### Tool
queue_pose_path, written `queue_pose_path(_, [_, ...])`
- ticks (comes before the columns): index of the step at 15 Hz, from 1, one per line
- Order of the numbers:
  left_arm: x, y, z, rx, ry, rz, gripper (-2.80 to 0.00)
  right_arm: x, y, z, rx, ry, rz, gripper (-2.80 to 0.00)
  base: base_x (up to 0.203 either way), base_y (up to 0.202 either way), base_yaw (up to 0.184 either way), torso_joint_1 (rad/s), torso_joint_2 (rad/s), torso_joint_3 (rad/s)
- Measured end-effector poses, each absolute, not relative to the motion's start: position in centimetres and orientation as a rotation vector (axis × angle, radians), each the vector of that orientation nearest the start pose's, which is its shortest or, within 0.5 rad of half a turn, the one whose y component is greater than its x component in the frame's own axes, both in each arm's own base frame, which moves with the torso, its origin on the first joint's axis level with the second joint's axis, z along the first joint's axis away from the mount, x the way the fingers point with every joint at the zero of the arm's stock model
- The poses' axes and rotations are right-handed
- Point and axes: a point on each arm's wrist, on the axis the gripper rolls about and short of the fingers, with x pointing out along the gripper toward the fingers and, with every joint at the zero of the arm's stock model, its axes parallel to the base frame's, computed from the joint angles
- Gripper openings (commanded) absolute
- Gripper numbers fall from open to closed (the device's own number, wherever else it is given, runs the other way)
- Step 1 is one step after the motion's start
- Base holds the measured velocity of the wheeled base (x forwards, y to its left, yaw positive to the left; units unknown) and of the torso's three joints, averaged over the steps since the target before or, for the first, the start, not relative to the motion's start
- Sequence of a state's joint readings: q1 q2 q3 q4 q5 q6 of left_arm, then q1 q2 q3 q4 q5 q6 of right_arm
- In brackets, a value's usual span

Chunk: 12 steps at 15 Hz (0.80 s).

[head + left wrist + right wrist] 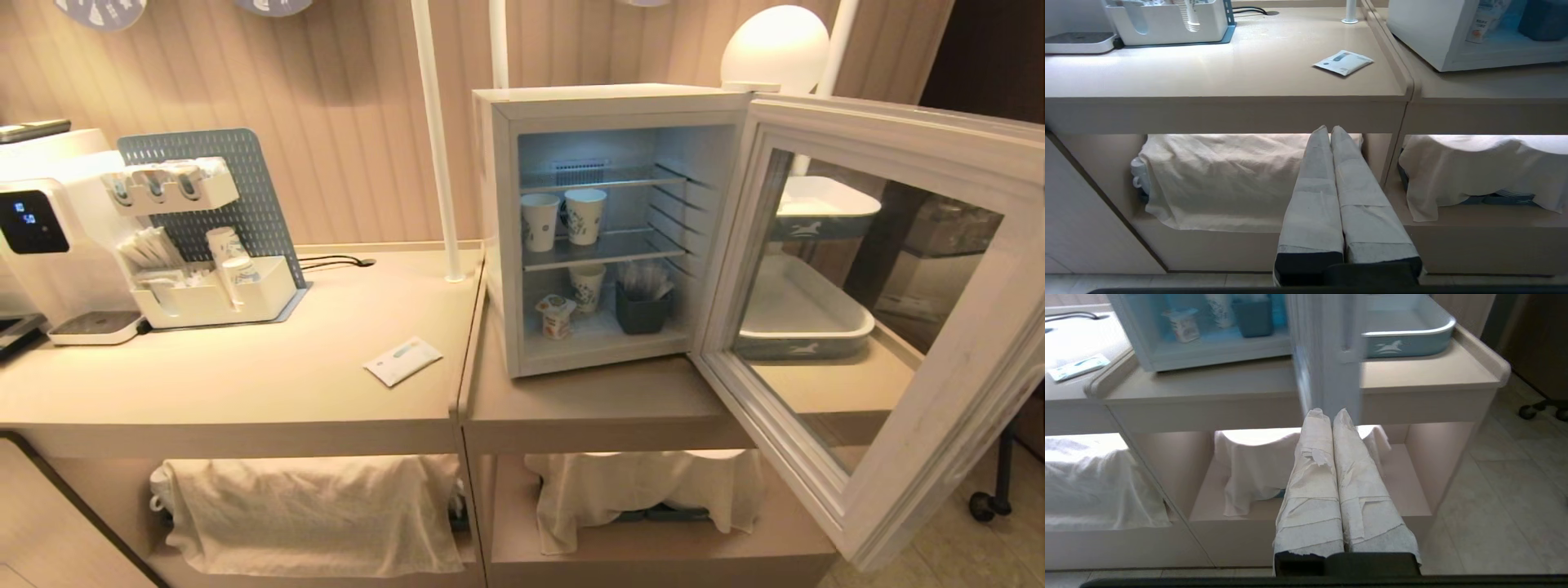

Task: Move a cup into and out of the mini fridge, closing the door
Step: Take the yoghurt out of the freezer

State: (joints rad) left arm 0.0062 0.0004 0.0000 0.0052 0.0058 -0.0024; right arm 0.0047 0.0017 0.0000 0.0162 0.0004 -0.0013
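While both arms hang parked below the beige counter's front edge, the left gripper (1330, 130) and right gripper (1327, 413) pressed together and empty, the small white tapered yogurt-style cup (556, 316) stands upright at the front left corner of the white boxy mini fridge (498, 229) floor, above and ahead of both. Glass-windowed white-framed door (890, 327) swung wide rightward; the right arm looks nearer. Beige counter (596, 404), panelled room.

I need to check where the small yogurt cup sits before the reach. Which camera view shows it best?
The head view: the cup stands upright on the mini fridge floor, front left, foil lid and label visible. The right wrist view shows it whole but blurred at the frame's edge. The left wrist view catches only its side, cut off.
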Motion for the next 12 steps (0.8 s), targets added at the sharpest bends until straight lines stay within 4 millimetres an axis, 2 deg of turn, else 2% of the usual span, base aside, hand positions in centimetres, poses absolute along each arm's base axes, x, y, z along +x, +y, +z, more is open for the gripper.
queue_pose_path(9, [-2.28, 0.00, 7.50, -0.006, 0.005, 0.011, -2.80, -2.27, -0.01, 7.38, -0.002, 0.018, 0.005, -2.80, 0.000, 0.192, 0.000, 0.000, 0.00, 0.000])
queue_pose_path(12, [-2.28, 0.00, 7.52, -0.007, 0.004, 0.010, -2.80, -2.27, 0.00, 7.38, -0.001, 0.019, 0.004, -2.80, 0.000, 0.138, -0.001, 0.002, 0.00, 0.000])
